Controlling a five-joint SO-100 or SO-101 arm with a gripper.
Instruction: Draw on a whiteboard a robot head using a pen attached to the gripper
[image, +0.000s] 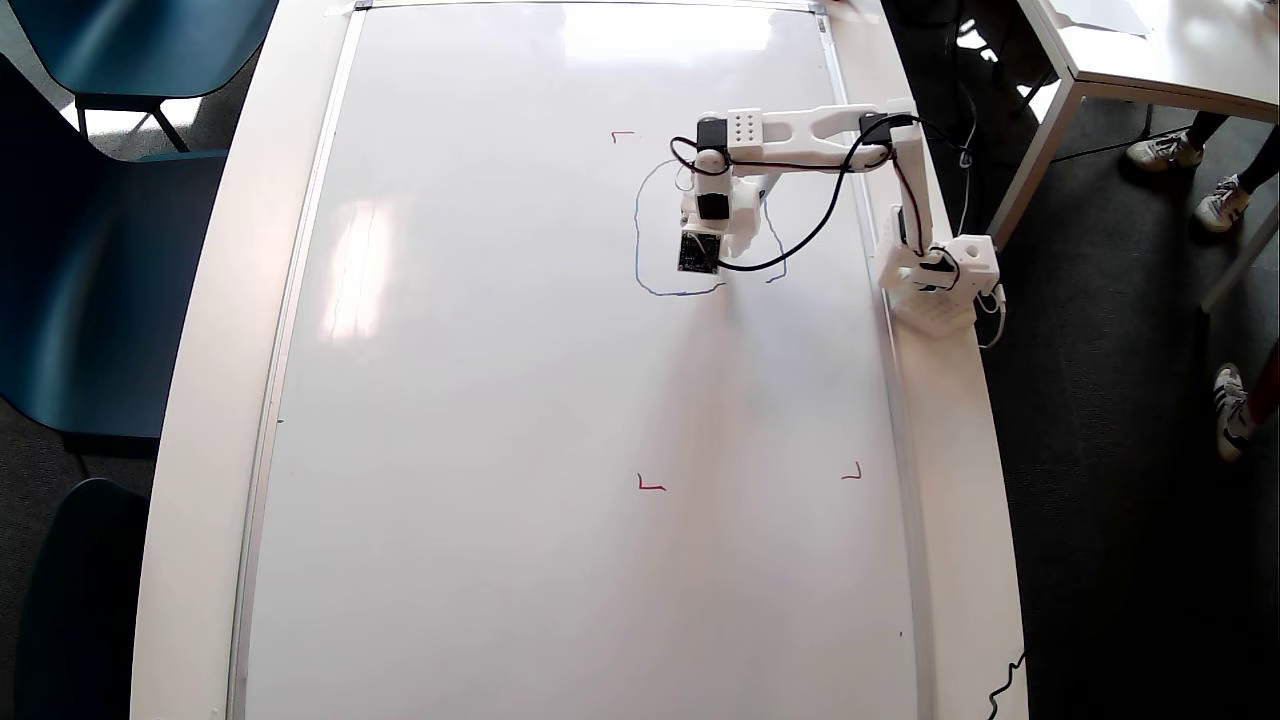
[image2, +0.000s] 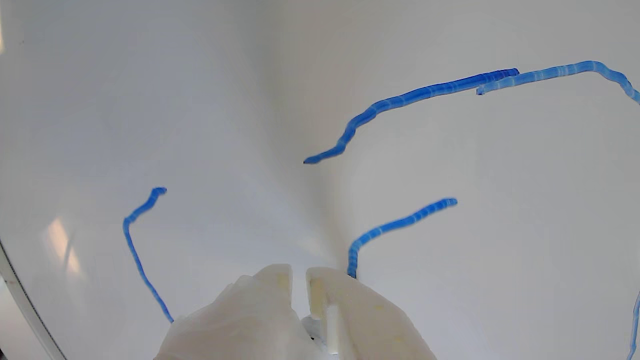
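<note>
One small white 3D-printed arm (image: 800, 140) with black cables reaches leftward in your overhead view from its base (image: 940, 275) on the right edge of the white table (image: 200, 400), over the large glossy white whiteboard (image: 500, 450) with its thin silver frame. Your white plastic gripper (image: 725, 250) with its black servo hangs over the far part of the board, pointing down at the surface. In the wrist view the gripper (image2: 299, 277) enters from the bottom edge, and its two pale fingers (image2: 270, 285) stand close together with only a narrow slit between them; the slim pen is hidden from you in both views, so you cannot tell whether the jaws clench it.

The thin blue hand-drawn robot head (image: 640, 240) sits under and around the gripper in the overhead view: a curved line runs down the left side and along the near side, and a shorter stroke shows to the right of the arm. The outline looks unfinished. In the wrist view the robot head (image2: 425, 92) shows as several separate blue strokes, one of them ending right at the right finger's tip.

Three small red corner marks (image: 650, 485) are visible on the board, one far-left of the drawing and two well nearer. Dark blue chairs (image: 100, 250) stand to the left of the table.
</note>
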